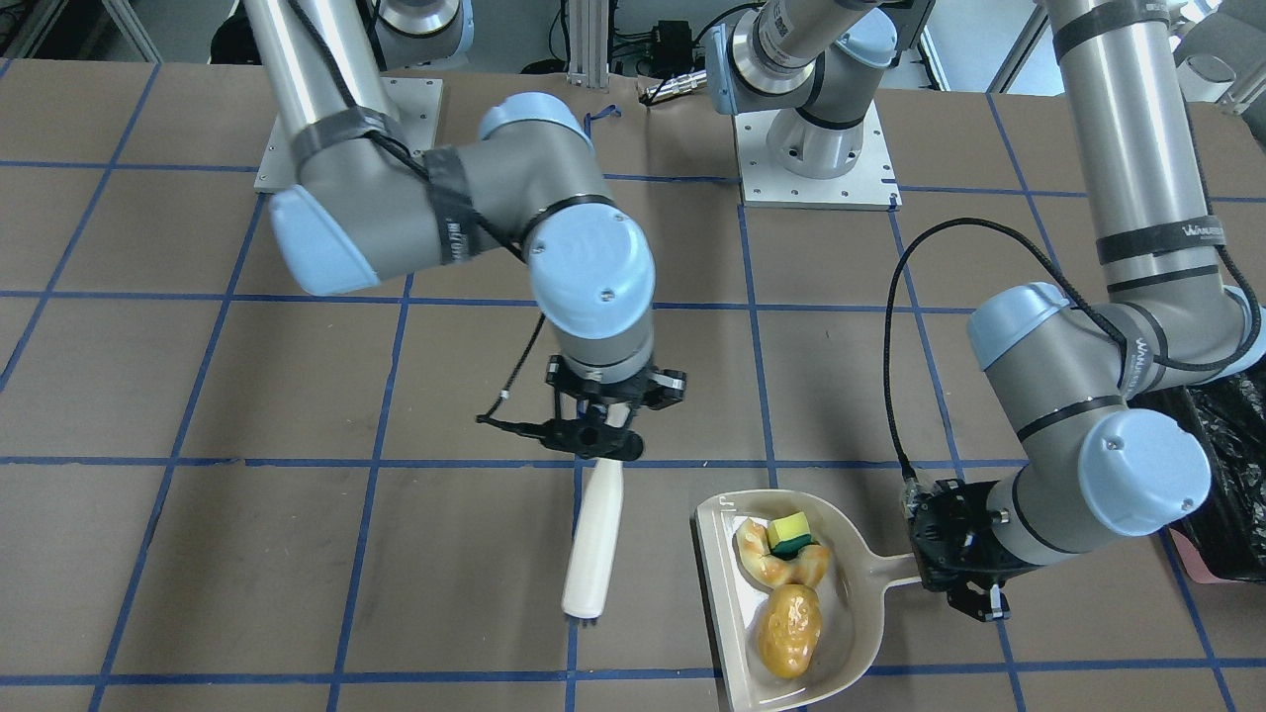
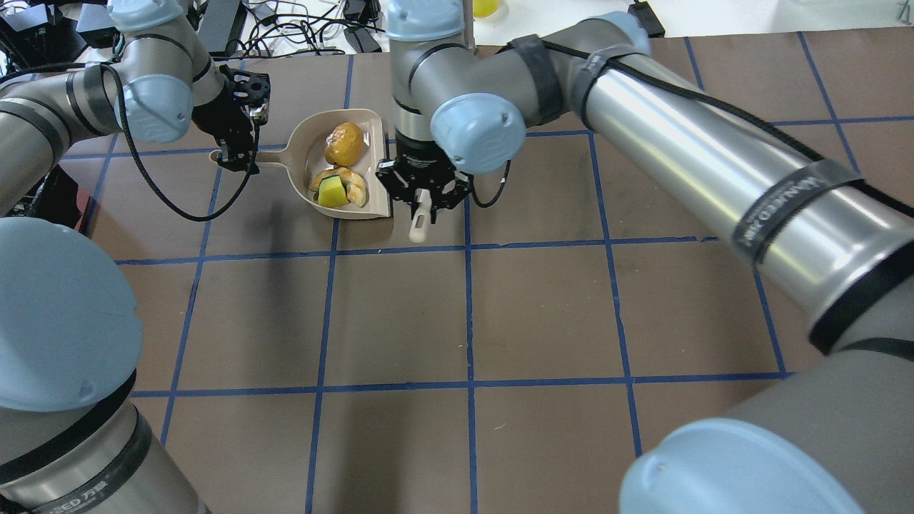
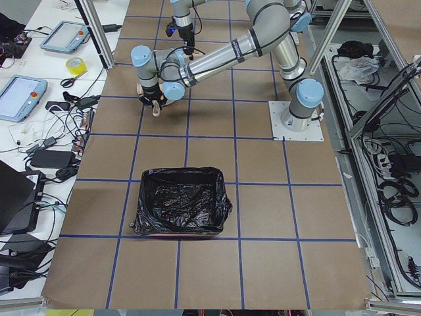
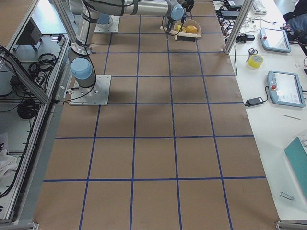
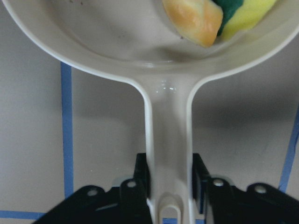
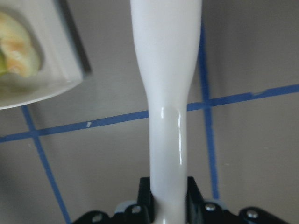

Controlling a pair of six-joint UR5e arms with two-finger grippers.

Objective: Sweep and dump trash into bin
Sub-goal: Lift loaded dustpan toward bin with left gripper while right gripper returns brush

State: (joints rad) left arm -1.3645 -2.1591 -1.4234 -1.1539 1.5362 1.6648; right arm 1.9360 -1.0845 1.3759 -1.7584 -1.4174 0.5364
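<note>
Trash, where does it sit?

All three pieces lie in the beige plastic dustpan point(image 1: 859, 603): the glossy golden-brown potato-like lump point(image 1: 789, 630), the tan curved croissant-like piece point(image 1: 760, 564) and the yellow sponge block with a green side point(image 1: 788, 534).

Grippers?

The left gripper point(image 5: 170, 184) is clamped on the dustpan's handle. The right gripper point(image 6: 169, 192) is clamped on the white plastic brush point(image 1: 593, 539), which is near the pan's flat lip, at its 9 o'clock, not touching.

And the rectangular bin lined with crinkly black plastic point(image 1: 1231, 465)?

In the front-facing view it lies near 3 o'clock of the left gripper. The dustpan's long axis runs 9 to 3, handle end toward the bin. I judge the left arm, the nearer one, need only lift and carry that way, pan kept level.

Any writing?

White lettering on the arms' black bands point(image 1: 1157, 237), too blurred to read with confidence.
</note>
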